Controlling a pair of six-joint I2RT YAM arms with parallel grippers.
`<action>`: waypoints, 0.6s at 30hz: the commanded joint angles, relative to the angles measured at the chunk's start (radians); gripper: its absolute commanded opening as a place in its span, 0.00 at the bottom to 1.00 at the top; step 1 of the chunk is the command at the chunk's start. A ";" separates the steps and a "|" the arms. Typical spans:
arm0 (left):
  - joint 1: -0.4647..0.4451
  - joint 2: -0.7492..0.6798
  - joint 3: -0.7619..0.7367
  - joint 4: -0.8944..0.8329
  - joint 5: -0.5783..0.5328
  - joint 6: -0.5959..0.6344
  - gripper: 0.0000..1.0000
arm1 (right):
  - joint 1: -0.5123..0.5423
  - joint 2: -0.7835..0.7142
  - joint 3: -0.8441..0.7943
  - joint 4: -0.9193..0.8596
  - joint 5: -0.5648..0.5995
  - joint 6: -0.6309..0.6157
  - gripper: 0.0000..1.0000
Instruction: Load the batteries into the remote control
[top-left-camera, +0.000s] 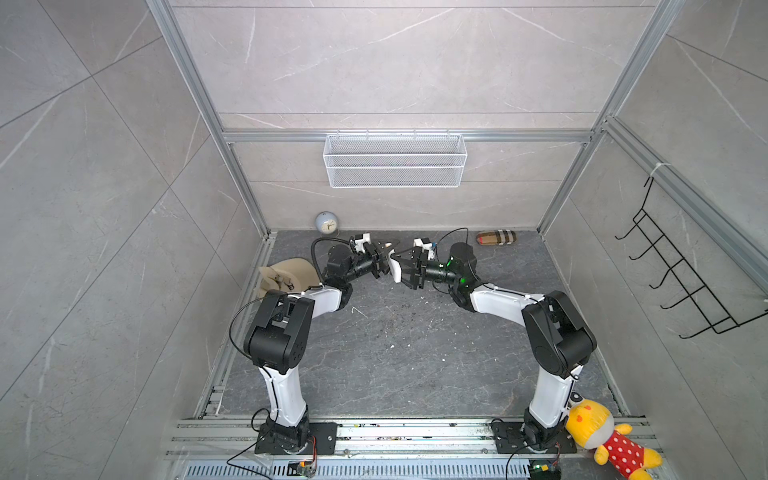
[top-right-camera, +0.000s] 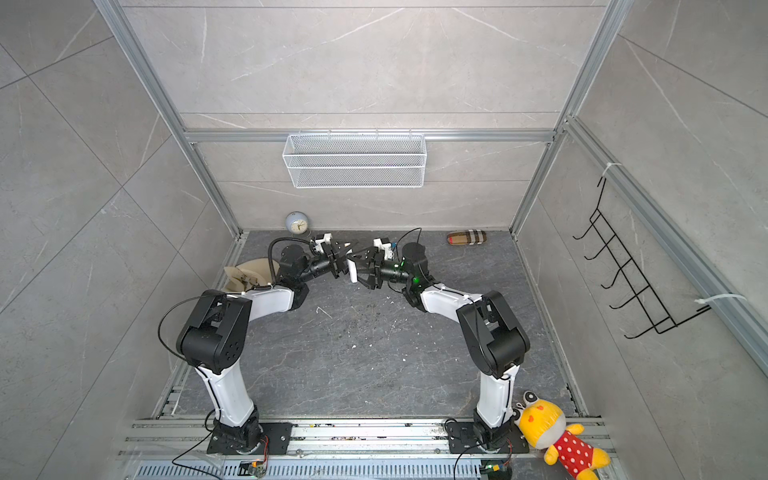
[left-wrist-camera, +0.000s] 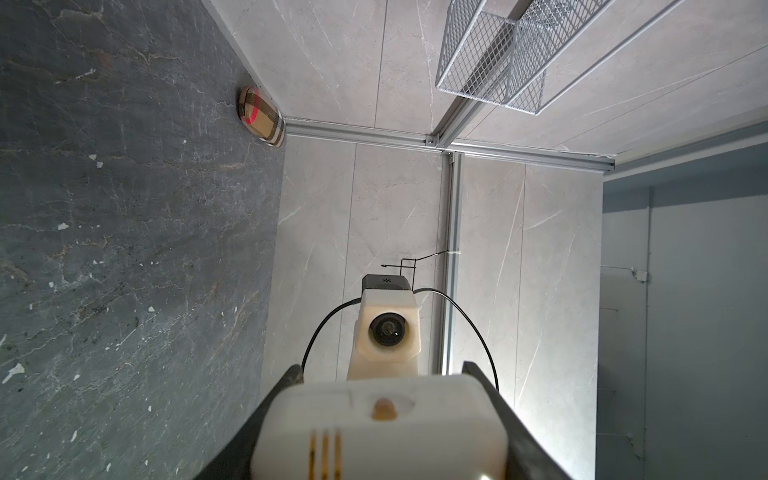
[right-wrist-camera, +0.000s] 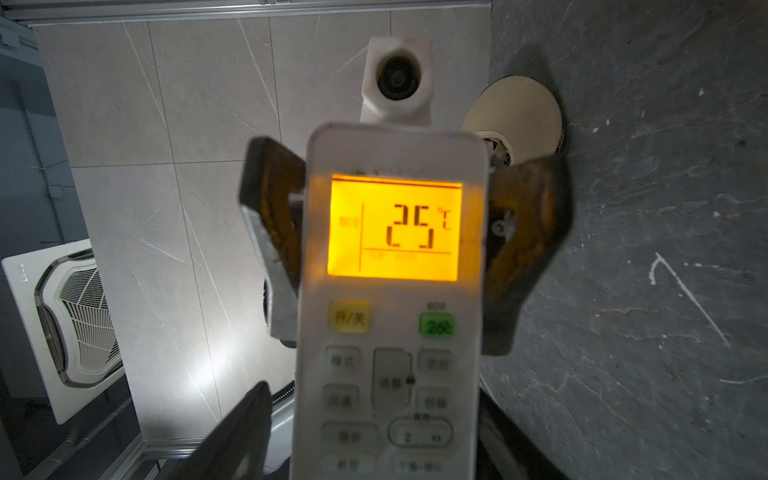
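Grey-tiled cell with a dark slate floor (top-left-camera: 395, 357) flecked with white specks; the clock (top-left-camera: 326, 224), tan hat (top-left-camera: 286, 276) and plush toy (top-left-camera: 602, 436) sit at the edges, well apart from the work.

The remote control (top-left-camera: 395, 270) is held off the floor at back-centre, between the two arms.

The left gripper (top-left-camera: 385, 262) is clenched on it; its fingers (right-wrist-camera: 272, 216) pinch both long edges level with the screen (right-wrist-camera: 395, 228). My read is that the grip sits high to leave the button end free for the other arm.

The right gripper (top-left-camera: 401, 269) comes in from the opposite side. Its fingers (right-wrist-camera: 232, 436) straddle the button end; one stands visibly off the edge, so the jaws are spread and not grasping. It looks like a handover or re-grip setup, though that is a judgement.

Orientation:
- The long axis is roughly level and runs front-to-back in both top views.
- The screen end points toward the back wall; the emitter tip (left-wrist-camera: 384, 409) sits right under the left wrist camera.
- The button face is toward the right arm; the back faces the left arm and shows in part in the left wrist view.

The screen is lit amber and reads 25 °C, so I'd infer the cells are already seated; the batteries aren't visible anywhere, and I can't confirm the cover is on.
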 joint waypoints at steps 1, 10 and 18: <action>-0.007 -0.004 0.046 0.079 0.015 -0.014 0.41 | 0.007 0.024 0.037 0.057 0.002 0.025 0.69; -0.007 -0.002 0.042 0.078 0.021 -0.018 0.42 | 0.019 0.035 0.066 0.049 0.007 0.026 0.56; -0.001 -0.005 0.033 0.050 0.037 0.005 0.66 | 0.020 -0.004 0.065 -0.041 0.012 -0.041 0.50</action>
